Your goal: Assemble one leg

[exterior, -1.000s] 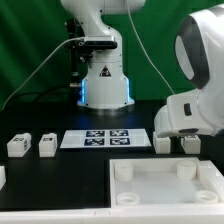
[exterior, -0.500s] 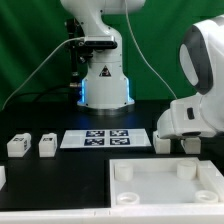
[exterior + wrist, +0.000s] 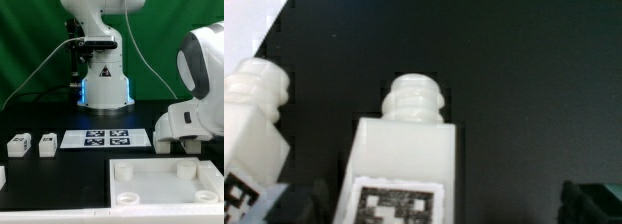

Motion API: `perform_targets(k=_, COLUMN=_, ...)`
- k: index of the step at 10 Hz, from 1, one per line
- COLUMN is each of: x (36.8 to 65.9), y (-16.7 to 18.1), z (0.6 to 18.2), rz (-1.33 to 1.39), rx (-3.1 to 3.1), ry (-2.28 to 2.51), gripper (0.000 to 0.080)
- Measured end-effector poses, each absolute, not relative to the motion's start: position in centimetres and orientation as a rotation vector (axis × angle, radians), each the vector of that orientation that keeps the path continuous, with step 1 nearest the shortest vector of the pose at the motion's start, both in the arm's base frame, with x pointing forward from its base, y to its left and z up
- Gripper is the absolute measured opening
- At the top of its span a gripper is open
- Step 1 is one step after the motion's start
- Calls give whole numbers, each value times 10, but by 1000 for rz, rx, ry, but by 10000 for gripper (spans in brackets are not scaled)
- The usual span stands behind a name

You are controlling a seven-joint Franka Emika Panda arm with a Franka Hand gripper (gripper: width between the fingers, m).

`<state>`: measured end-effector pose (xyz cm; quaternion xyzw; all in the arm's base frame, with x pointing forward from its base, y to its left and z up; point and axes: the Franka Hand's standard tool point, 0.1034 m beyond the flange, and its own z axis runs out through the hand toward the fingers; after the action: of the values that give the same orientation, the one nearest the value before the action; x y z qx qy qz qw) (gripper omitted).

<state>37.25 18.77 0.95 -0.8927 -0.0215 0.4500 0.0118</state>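
**A:** Where is the leg being found?

**B:** The leg [image 3: 402, 150] is being shown lying flat on the black table [image 3: 50, 178], at the exterior view's right. It is lying just beyond the far edge of the panel [image 3: 150, 190] and to the right of the marker board [image 3: 105, 138]. In the exterior view it is being largely hidden by the arm [image 3: 200, 70].

**A:** And the gripper?

**B:** The gripper [image 3: 445, 200] is being held directly over the leg. Its fingers [image 3: 592, 198] are being held wide apart, with one dark tip on each side of the leg. Nothing is being gripped, and no contact is being shown.

**A:** Which relation is being relied on for the coming move?

**B:** The long axis. The leg is being seen lengthwise from the wrist, with its ribbed tip pointing away from the camera and its tag at the end by the fingers. The axis is therefore lying across the line between the fingertips. A closing is being judged likely to meet the two long flat sides. Whether that axis is running near to far in the scene cannot be told.

**A:** Is anything being crowded?

**B:** A neighbouring leg [image 3: 163, 143] is lying just beside it, on the exterior view's left, and seemingly parallel. One fingertip appears to be sitting in the narrow gap between them, so a sideways drift is being judged the main risk. Two further legs [image 3: 18, 145] are lying well apart, at the far left.
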Motion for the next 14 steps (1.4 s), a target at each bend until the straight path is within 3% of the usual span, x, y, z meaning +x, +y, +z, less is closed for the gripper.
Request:
perform_targets(k=1, x=372, y=188, z=9, rz=1403, rx=-2783, ry=-67, gripper=619)
perform_targets(k=2, x=372, y=188, z=9, rz=1403, rx=-2783, ry=-67, gripper=438)
perform_targets(k=3, x=372, y=188, z=9, rz=1403, rx=-2783, ry=-67, gripper=438)
perform_targets(k=4, x=372, y=188, z=10, rz=1404, rx=-2783, ry=-67, gripper=285)
perform_targets(k=11, x=374, y=187, z=10, rz=1399, rx=-2784, ry=-69, gripper=287)
perform_targets(k=12, x=382, y=184, z=21, rz=1386, rx=-2780, ry=-91, gripper=287)
perform_targets(k=14, x=405, y=177, z=62, rz=1314, rx=-2801, ry=-122, gripper=288)
